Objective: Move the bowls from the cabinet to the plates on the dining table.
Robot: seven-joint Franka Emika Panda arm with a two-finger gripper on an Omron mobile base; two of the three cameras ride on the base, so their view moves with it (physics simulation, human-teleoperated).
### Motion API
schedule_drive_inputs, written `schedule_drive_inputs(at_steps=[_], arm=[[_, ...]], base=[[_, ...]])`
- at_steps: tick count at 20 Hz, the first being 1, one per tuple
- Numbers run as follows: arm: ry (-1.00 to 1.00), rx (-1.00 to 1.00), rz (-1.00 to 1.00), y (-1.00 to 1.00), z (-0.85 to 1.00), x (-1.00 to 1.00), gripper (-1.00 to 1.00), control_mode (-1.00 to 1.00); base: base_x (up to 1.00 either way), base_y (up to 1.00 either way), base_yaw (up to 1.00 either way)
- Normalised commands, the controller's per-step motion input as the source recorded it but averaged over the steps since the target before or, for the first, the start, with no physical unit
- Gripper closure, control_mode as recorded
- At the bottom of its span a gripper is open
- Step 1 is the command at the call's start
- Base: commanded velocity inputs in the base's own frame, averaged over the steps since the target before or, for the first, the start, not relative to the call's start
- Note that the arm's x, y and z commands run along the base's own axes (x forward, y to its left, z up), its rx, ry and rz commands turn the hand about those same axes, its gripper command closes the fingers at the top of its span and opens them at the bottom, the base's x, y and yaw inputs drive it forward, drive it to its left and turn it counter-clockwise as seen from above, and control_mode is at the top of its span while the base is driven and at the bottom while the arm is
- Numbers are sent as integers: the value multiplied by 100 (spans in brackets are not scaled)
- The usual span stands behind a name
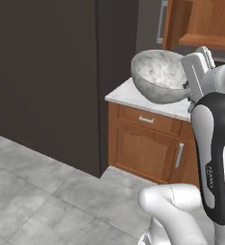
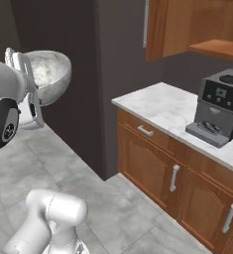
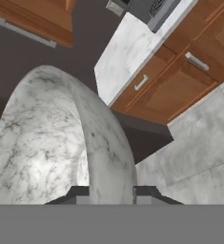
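The marbled bowl (image 1: pixel 158 75) hangs in the air in the left base view, tipped on its side, its rim clamped by the pincer (image 1: pixel 186 86), above the edge of the marble surface (image 1: pixel 133 98) with wooden drawers below. In the right base view the bowl (image 2: pixel 49 74) is held up before a dark wall, well apart from the coffee machine (image 2: pixel 218 106); the open cabinet (image 2: pixel 197 25) hangs above. In the hand view the bowl's (image 3: pixel 46 143) wall sits pinched between both fingertips (image 3: pixel 77 194).

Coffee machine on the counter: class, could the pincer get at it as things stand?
Probably not: the pincer is shut on the marbled bowl, held in the air away from the coffee machine.
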Motion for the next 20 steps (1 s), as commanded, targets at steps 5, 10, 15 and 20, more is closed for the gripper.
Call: schedule_drive_inputs(at_steps=[5,10,15,20], arm=[[0,0,0,0,0,0,100,100],[0,0,0,0,0,0,100,100],[0,0,0,0,0,0,100,100],[0,0,0,0,0,0,100,100]], base=[[0,0,25],[0,0,25],[0,0,25],[0,0,25]])
